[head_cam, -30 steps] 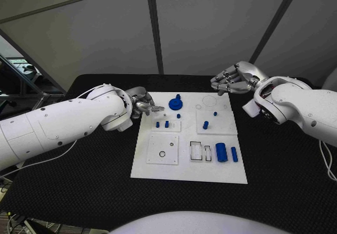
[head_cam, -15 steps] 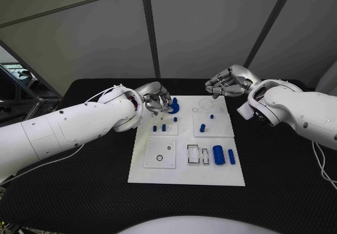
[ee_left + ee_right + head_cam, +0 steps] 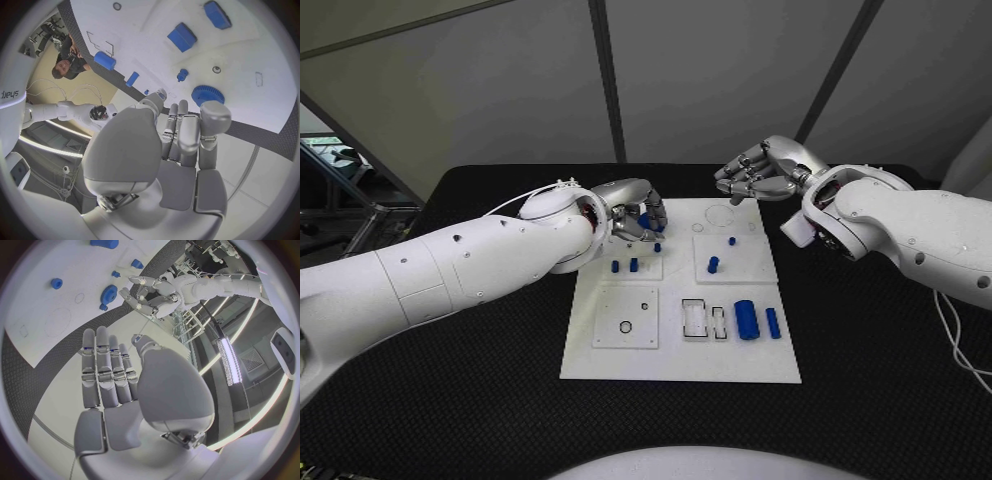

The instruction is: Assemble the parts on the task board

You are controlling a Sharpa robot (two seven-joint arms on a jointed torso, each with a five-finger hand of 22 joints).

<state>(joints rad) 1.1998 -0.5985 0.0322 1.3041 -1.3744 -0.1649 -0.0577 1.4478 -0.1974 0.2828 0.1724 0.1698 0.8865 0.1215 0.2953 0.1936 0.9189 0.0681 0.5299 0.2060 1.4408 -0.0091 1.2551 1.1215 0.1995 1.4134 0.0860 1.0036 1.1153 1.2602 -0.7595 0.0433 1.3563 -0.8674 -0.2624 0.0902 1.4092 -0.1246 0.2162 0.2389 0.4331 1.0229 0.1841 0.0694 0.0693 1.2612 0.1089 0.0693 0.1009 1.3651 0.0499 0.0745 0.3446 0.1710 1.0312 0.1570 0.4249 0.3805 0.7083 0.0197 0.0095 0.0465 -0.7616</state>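
- Left hand (image 3: 633,213) has advanced across the task board (image 3: 682,365) to the blue gear (image 3: 207,94) — fingers apart, holding nothing.
- Right hand (image 3: 759,173) hovers beyond the board's far edge — fingers empty.

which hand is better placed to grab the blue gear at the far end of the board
Left, probably. The left hand hovers right at the blue gear, fingers apart and holding nothing. The right hand hangs off the task board's far right corner.

Even, fairly bright light with soft shadows; a ceiling strip lamp (image 3: 226,360) glares, and both wrist views bend at their rims.
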